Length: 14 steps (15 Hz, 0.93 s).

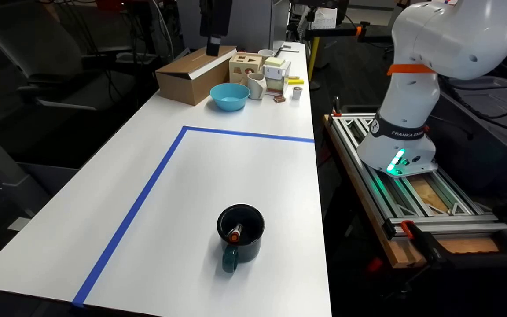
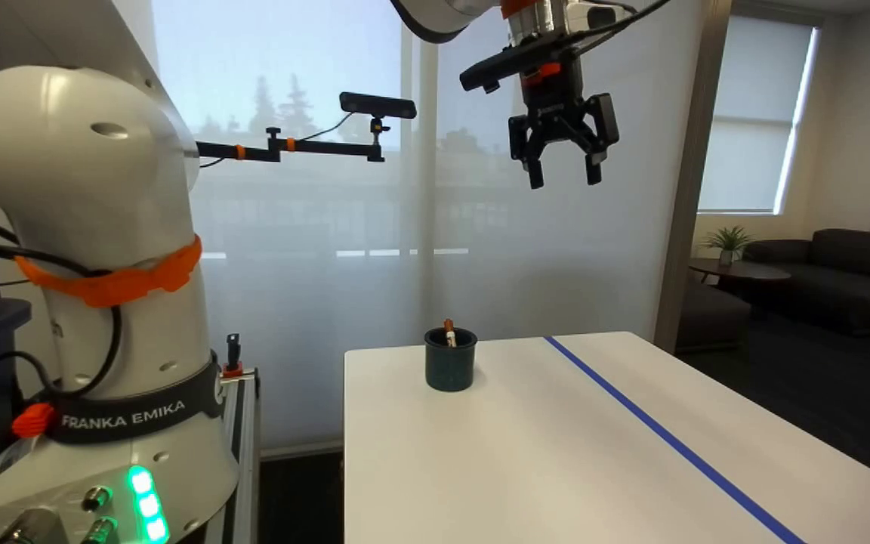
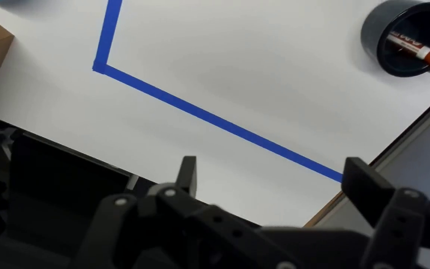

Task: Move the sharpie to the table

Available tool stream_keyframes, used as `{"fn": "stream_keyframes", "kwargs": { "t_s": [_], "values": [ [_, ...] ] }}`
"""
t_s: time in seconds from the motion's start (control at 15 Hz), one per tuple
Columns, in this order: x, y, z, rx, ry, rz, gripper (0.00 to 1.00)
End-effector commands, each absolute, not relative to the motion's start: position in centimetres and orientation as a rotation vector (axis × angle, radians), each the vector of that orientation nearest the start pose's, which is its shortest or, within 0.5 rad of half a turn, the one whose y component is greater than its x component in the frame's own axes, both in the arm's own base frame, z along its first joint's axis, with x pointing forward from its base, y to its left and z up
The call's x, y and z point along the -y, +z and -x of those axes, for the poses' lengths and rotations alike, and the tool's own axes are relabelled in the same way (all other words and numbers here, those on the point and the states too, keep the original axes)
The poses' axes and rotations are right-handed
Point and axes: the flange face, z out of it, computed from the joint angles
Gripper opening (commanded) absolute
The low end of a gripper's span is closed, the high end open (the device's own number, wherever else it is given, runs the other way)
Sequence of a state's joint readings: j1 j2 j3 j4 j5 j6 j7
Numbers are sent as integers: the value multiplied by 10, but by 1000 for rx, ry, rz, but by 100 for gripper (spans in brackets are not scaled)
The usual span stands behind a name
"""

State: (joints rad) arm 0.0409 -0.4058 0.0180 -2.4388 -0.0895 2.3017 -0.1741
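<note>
The reddish sharpie (image 1: 234,234) stands leaning inside a dark mug (image 1: 251,252), its end near the rim. It also shows in an exterior view (image 2: 449,333) and, with an orange-red end and white print, in the wrist view (image 3: 416,48). The mug stands upright on the white table (image 1: 156,246) inside the blue tape lines, near the table's edge. My gripper (image 2: 565,174) is open and empty, high above the table. In the wrist view the fingers (image 3: 269,168) are wide apart over bare tabletop and the blue tape, well away from the mug.
A blue bowl (image 1: 230,97), a cardboard box (image 1: 192,77), a wooden shape box (image 1: 244,68) and a white mug (image 1: 257,86) stand at the table's far end. A metal-framed bench (image 1: 412,220) carries the robot base beside the table. A window screen (image 2: 314,317) is behind.
</note>
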Motion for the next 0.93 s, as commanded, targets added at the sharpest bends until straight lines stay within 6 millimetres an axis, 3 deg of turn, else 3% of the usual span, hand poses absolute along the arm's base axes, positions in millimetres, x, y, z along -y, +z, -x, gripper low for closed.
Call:
{"fn": "stream_keyframes", "kwargs": {
  "t_s": [0.0, 0.47, 0.87],
  "values": [
    [-33, 457, -453, 645, -374, 3069, 100],
    [-56, 407, -464, 1052, -277, 2793, 100],
    [-84, 365, -456, 1348, -258, 2526, 100]
  ]
}}
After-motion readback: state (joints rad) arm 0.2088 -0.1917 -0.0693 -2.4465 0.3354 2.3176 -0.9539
